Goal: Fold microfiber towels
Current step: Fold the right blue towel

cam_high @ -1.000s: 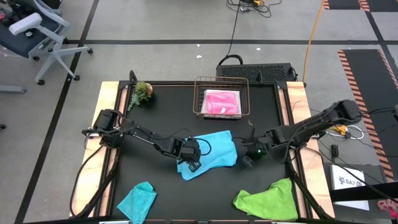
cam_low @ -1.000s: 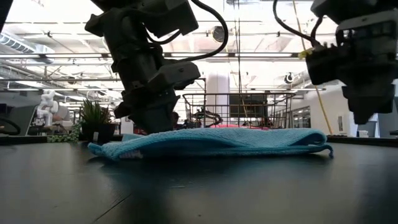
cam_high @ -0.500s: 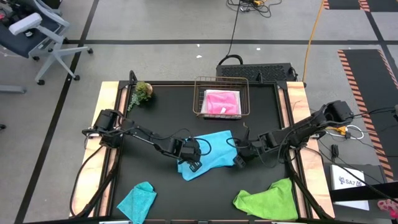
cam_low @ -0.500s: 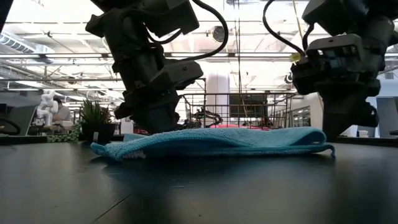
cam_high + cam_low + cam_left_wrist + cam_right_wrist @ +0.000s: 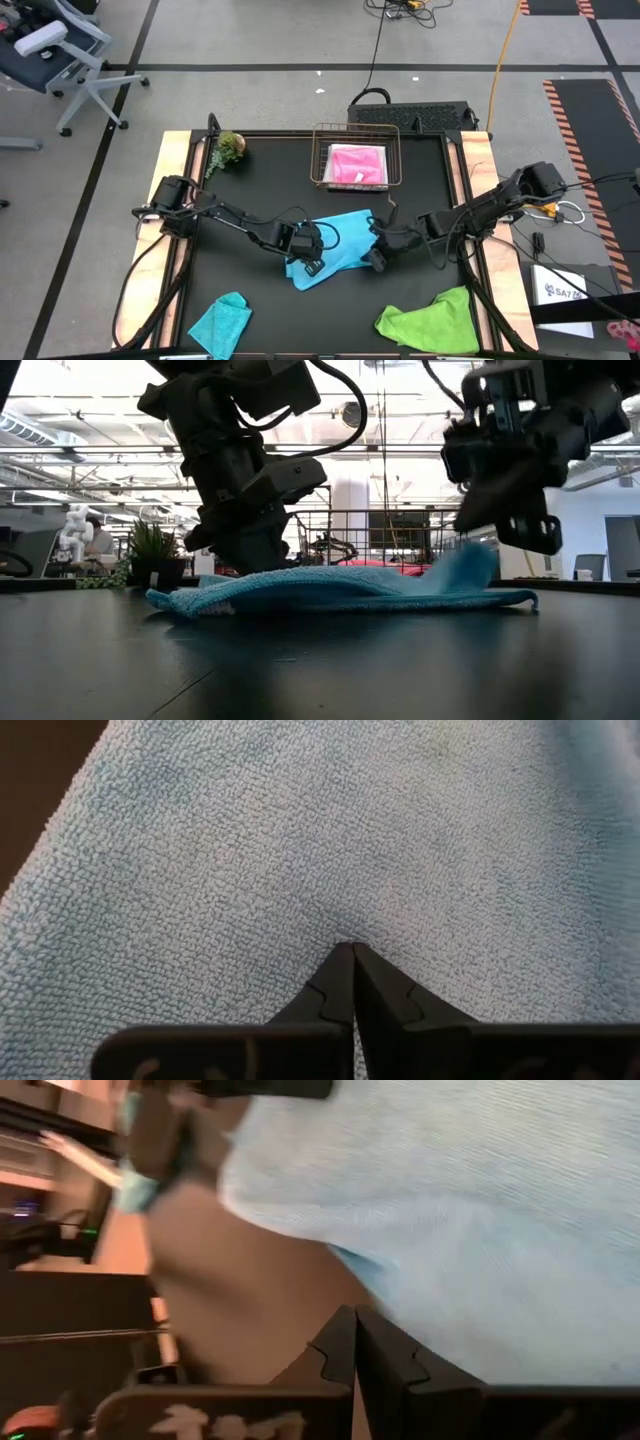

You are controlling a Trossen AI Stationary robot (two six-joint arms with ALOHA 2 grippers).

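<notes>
A sky blue towel lies flat on the black table's middle. My left gripper is shut with its tips on the towel's left part. My right gripper is shut at the towel's right edge, which stands raised in the low view. A pink towel lies folded in the wire basket at the far side. A teal towel and a lime green towel lie crumpled near the front edge. My left gripper presses its shut fingertips down on the towel's left part, slanting steeply from above, and the cloth dimples at the tips. That part lies flat on the table. My right gripper pushes the towel's right edge with its shut fingers, slanting down from the table's right. That edge curls up off the table; I cannot tell whether any cloth is caught between the fingers.
A small green plant stands at the far left corner. The wire basket stands just beyond the blue towel. Wooden strips border the table's left and right sides.
My right gripper has gone toward the table's left, tipping from nearly straight down to a slant, and has reached the blue towel's right edge. That edge has curled up off the table, while the rest of the towel has stayed flat under my left gripper.
</notes>
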